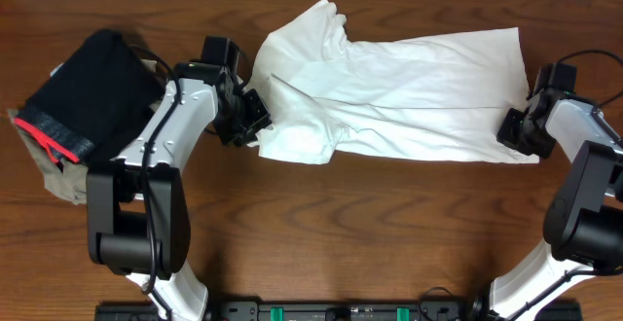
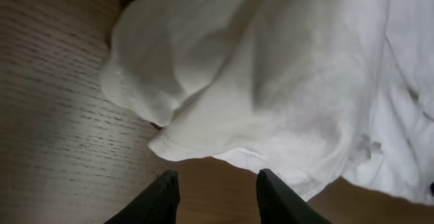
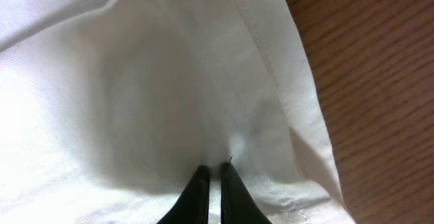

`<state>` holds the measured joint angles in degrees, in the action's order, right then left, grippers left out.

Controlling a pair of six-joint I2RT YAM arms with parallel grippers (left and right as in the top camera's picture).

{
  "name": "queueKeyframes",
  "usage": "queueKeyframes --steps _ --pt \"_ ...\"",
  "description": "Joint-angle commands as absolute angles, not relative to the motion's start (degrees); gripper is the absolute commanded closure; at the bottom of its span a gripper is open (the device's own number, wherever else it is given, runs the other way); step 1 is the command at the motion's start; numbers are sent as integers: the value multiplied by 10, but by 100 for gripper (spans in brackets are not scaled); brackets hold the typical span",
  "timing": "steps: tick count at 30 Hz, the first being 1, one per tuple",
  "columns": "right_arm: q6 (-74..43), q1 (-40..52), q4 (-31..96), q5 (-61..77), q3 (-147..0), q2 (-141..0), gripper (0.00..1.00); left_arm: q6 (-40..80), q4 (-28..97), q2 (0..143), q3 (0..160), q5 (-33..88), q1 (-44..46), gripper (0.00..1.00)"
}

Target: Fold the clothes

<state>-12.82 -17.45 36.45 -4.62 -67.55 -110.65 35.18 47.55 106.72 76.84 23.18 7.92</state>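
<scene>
Wooden table (image 1: 321,233) carries a white T-shirt (image 1: 409,88), bunched lengthwise across its far half. At the T-shirt's left end the left gripper (image 2: 217,178) stands parted, empty, just short of the cloth. The right gripper (image 3: 213,171) is pinched shut on the right hem. A black garment (image 1: 92,88) lies far left.

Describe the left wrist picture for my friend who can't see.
A crumpled white T-shirt fills most of the view, lying on a wooden table. At the bottom, the left gripper is open and empty, just short of the cloth.
</scene>
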Motion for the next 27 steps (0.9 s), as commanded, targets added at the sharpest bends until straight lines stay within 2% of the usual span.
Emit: queueKeyframes --steps 1,24,25,27 --pt "-128 -172 375 -47 -661 -1144 93 391 475 1076 767 210 78 60" --pt "-128 -172 377 -47 -661 -1144 93 412 430 1140 767 246 78 62" --pt "-128 -172 377 -47 -661 -1144 93 412 429 1141 767 247 78 62" --pt "-128 -172 377 -47 -661 -1144 93 412 429 1141 767 246 78 72"
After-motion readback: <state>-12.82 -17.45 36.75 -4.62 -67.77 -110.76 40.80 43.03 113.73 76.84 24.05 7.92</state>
